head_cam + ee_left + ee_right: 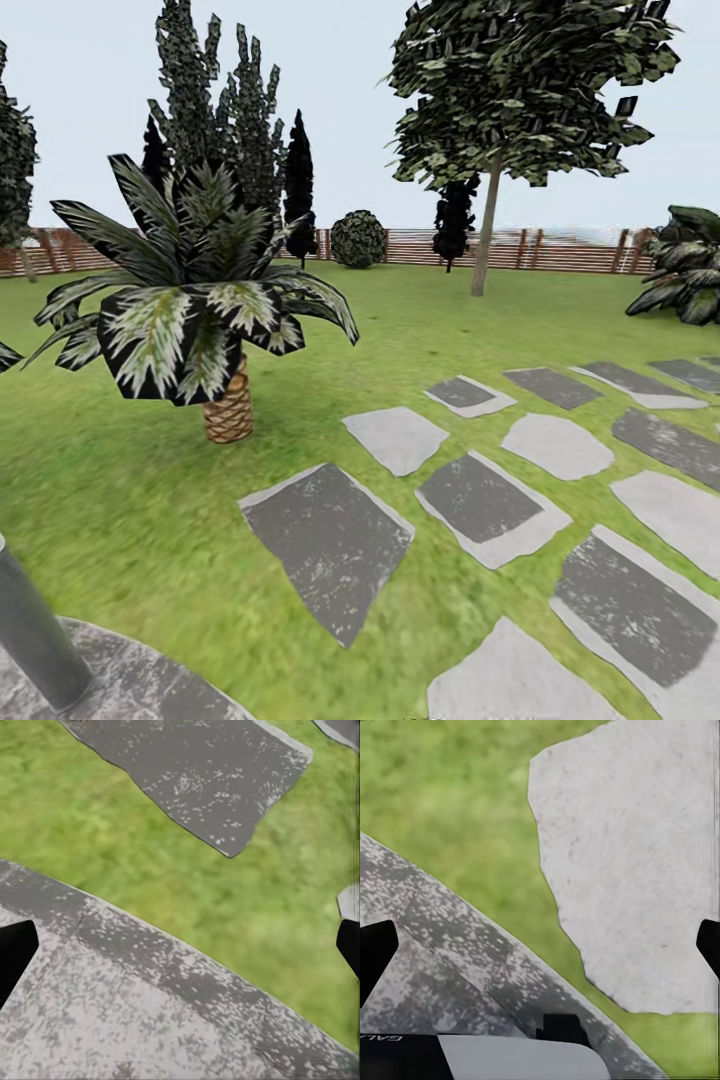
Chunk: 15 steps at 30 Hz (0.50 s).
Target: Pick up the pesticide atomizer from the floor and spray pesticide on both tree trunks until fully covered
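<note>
— Green lawn (130,500) spreads to a brown slatted wooden fence (560,250); what stands on it?

— One broadleaf tree with a straight grey-brown trunk (487,235) stands far off near the fence, right of centre. A short palm with a scaly brown trunk (228,408) is close on the left, and grey stepping stones (330,540) cross the grass.

— And the grippers?

— The left gripper (180,945) hangs over a speckled grey paved edge (150,1020), dark fingertips (15,952) wide apart, nothing between. The right gripper (540,945) is likewise spread and bare, over a pale stone slab (637,870).
</note>
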Available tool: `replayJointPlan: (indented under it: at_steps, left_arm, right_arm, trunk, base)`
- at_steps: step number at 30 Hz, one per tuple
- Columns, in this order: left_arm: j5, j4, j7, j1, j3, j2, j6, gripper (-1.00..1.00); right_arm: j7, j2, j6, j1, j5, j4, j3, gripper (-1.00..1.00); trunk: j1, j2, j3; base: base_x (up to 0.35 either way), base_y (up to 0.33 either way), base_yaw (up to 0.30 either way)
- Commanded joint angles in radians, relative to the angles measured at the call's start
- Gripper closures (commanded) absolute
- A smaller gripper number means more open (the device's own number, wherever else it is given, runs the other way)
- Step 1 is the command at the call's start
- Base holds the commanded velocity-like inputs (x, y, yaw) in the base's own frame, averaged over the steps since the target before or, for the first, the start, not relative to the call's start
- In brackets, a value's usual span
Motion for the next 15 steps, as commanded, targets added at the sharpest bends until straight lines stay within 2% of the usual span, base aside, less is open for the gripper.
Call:
replayJointPlan:
  at_steps: [1,15]
  left_arm:
    - [0.000,-0.001,0.000,0.001,0.000,0.000,-0.001,-1.00]
    - [-0.002,-0.002,0.000,0.001,0.000,0.000,0.001,-1.00]
  right_arm:
    - [0.000,0.000,-0.003,-0.001,0.000,0.001,0.001,-1.00]
    - [-0.001,0.000,-0.003,-0.001,0.005,0.001,0.002,-1.00]
  trunk:
    - [0.000,0.000,-0.001]
    - [0.000,0.000,-0.001]
  base:
    - [0.002,0.000,-0.299]
    - [0.000,0.000,-0.300]
